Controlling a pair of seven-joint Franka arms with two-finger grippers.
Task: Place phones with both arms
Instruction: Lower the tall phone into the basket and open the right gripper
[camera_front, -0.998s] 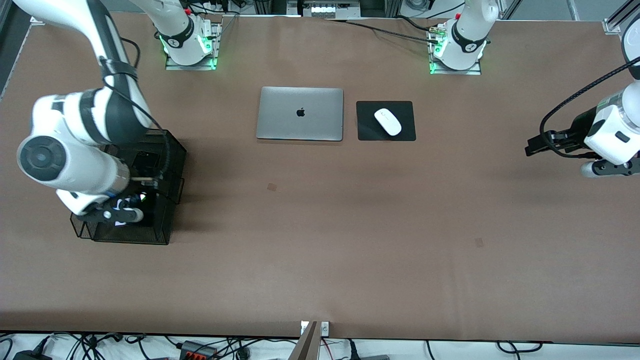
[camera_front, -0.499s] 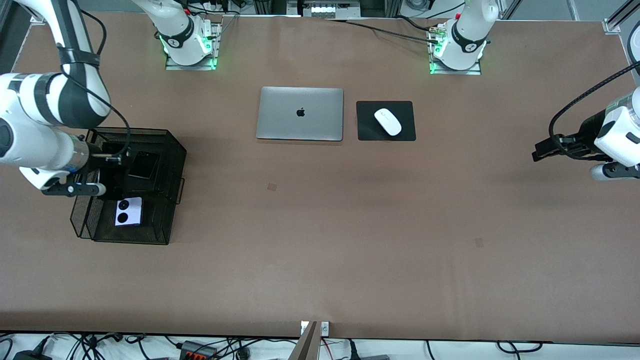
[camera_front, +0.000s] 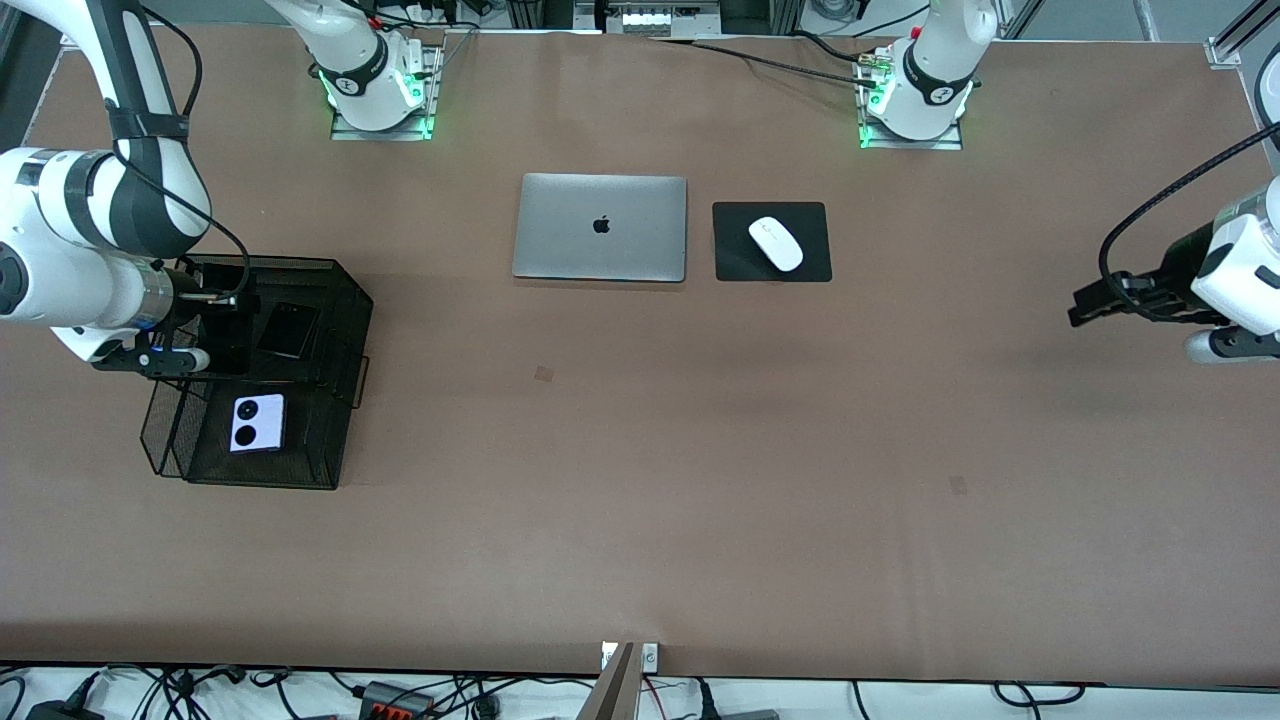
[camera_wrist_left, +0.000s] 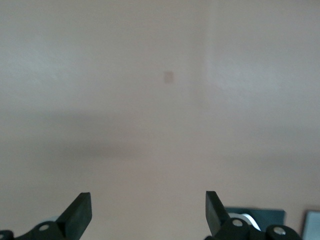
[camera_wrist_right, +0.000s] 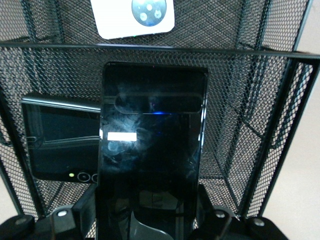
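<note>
Phones sit at the right arm's end of the surface (camera_front: 640, 520), in and over a black mesh basket (camera_front: 340, 440). Nearest the front camera, the lilac phone (camera_front: 257, 423) with two black round lenses lies flat in the basket's front compartment. Farther from the camera, the small black folded phone (camera_front: 288, 329) rests in the next compartment, a mesh divider between the two. The right tool (camera_wrist_right: 145, 220) is clamped on the long slim black slab (camera_wrist_right: 150, 155), holding it over that same compartment just beside the folded phone; the basket's mesh walls rise close around it. Farther still, mid-surface, a closed silver laptop (camera_front: 600, 227) lies beside a white mouse (camera_front: 776, 243) on a black pad (camera_front: 815, 262). The left tool (camera_wrist_left: 148, 212) waits over bare surface at the left arm's end, its fingers spread wide and gripping nothing.
</note>
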